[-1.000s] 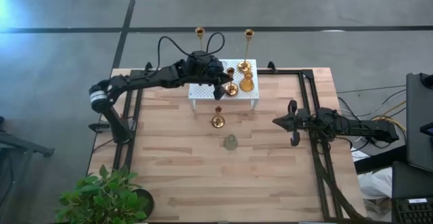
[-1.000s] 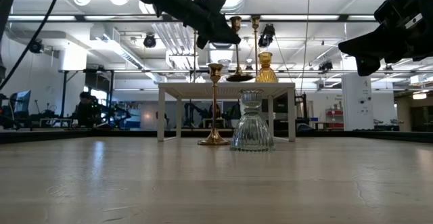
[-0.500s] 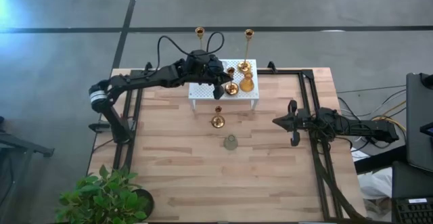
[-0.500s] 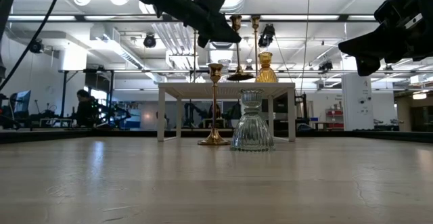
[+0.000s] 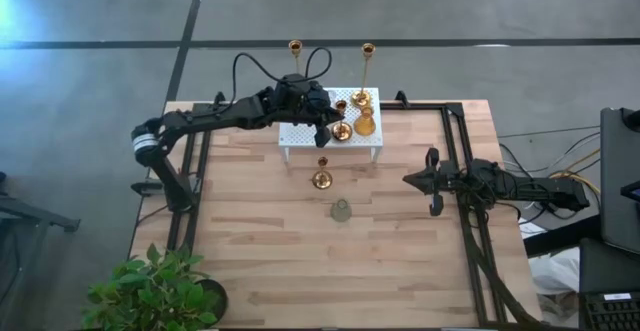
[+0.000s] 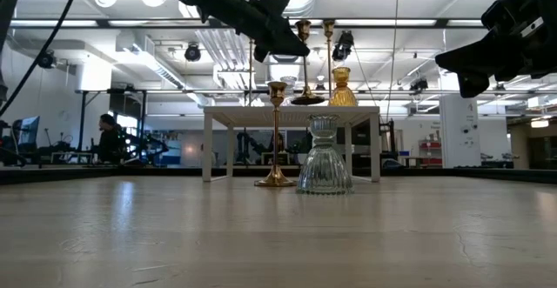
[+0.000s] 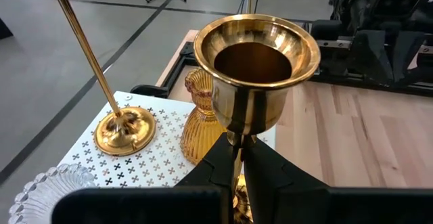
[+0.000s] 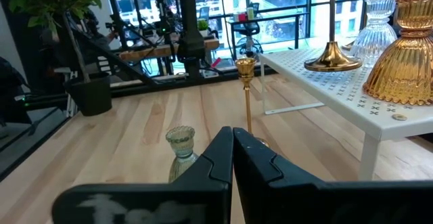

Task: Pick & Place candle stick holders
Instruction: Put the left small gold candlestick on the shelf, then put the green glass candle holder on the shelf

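Where the high view looks down, the left gripper (image 5: 331, 131) is held over the white stand (image 5: 300, 136) at the surface's far edge; the right gripper (image 5: 432, 181) is parked near the right edge. Left wrist view: jaws are clamped on the short brass holder (image 7: 256, 68) stem, above the stand. Right wrist view: jaws are closed, empty; the grey-green glass holder (image 8: 180, 146) is seen mid-surface.

The robot has two long, thin, dark arms. The left arm (image 5: 215, 114) has a pale grey band with a dark stripe near its base. Black cables loop up from its wrist like two ears. The right arm (image 5: 500, 183) is black all over, with cables trailing behind it. Each arm ends in two black pointed fingers (image 8: 260, 166).
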Robot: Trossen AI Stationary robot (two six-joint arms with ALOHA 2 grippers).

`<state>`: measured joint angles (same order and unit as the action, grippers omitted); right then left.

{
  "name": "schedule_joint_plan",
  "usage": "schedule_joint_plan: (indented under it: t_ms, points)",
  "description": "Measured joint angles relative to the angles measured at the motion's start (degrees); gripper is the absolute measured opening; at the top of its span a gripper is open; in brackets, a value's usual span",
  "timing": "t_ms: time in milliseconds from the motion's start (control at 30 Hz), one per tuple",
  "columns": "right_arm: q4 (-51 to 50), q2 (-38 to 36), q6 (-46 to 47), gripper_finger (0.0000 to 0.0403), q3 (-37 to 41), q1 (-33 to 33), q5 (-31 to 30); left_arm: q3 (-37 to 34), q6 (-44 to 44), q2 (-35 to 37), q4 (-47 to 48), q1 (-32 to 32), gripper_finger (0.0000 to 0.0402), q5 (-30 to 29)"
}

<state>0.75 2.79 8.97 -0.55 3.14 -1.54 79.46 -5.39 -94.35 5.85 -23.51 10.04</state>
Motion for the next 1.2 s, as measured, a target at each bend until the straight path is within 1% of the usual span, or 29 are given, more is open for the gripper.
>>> schedule_joint_plan:
  t_ms: [167, 400, 767, 833, 1033, 1200]
  points:
    - [0.0, 0.0, 0.0, 0.0008, 0.0, 0.0, 0.0, 0.0, 0.0, -0.1, -0.1, 0.0, 0.0018, -0.3]
    - [0.0, 0.0, 0.0, 0.0008, 0.0, 0.0, 0.0, 0.0, 0.7, -2.0, -0.9, 0.2, 0.0018, -0.5]
    - [0.0, 0.0, 0.0, 0.0008, 0.0, 0.0, 0.0, 0.0, 0.7, -2.2, -1.0, 0.2, 0.0019, -0.6]
    - [0.0, 0.0, 0.0, 0.0008, 0.0, 0.0, 0.0, 0.0, 0.7, -2.2, -1.1, 0.2, 0.0027, -0.8]
    - [0.0, 0.0, 0.0, 0.0008, 0.0, 0.0, 0.0, 0.0, -0.8, -2.3, -0.8, 0.2, 0.0077, -1.2]
    - [0.0, 0.0, 0.0, 0.0008, 0.0, 0.0, 0.0, 0.0, -0.7, -2.3, -0.9, 0.2, 0.0096, -1.2]
